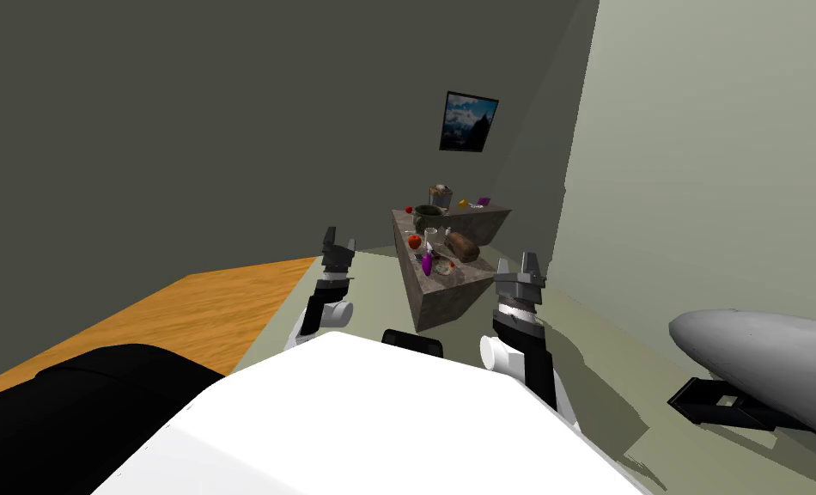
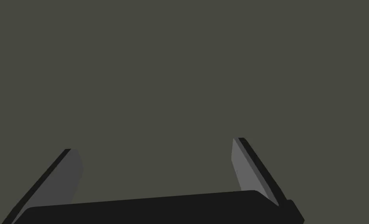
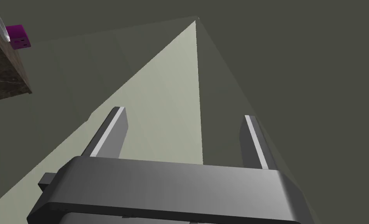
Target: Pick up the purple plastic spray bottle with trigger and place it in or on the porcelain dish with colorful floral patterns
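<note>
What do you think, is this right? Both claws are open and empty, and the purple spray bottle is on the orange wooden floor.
Only the bottle's place is wrong. The head view shows the purple spray bottle on the dark marbled counter, beside the patterned dish. The left claw and the right claw are indeed open and empty.

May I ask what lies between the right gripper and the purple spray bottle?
Head view: the patterned dish, on the counter, lies between spray bottle and right gripper.
</note>
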Robot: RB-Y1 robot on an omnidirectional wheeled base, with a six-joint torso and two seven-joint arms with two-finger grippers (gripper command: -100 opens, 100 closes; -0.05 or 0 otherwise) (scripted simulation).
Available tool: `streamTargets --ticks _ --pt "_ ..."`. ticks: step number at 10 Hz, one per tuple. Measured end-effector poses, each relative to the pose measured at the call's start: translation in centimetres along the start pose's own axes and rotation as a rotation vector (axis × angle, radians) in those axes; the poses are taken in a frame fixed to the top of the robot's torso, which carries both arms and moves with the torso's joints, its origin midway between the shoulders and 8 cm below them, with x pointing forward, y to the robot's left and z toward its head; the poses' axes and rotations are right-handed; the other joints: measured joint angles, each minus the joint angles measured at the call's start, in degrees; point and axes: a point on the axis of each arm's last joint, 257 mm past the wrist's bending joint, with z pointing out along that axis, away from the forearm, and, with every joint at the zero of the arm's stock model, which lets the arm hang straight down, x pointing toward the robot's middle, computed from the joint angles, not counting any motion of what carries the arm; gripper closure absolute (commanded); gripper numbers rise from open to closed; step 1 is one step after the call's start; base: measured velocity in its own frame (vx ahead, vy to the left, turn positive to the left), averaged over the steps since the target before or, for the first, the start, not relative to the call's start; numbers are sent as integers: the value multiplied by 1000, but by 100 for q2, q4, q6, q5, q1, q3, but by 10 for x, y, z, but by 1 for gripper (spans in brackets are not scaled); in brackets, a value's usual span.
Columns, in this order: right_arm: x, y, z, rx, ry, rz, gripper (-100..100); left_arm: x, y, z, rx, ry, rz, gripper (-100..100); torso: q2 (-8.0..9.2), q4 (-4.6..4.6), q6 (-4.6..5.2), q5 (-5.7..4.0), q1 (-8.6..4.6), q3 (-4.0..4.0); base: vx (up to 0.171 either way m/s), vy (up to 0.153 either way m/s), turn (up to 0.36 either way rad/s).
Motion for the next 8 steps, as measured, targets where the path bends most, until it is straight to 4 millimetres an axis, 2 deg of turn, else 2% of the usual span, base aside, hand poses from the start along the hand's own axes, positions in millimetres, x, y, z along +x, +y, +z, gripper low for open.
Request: streamTargets --ticks 4,6,8 --pt "0 -24 0 65 66 -4 -100 0 0 0 0 0 0 0 15 3 0 2 12 9 -38 37 -27" --pt "-8 -45 2 124 71 13 -100 0 0 0 0 0 0 0 21 4 1 4 20 12 -65 67 -45" --pt "-21 -75 1 194 54 45 -100 0 0 0 0 0 0 0 24 5 0 6 25 14 -56 58 -42"
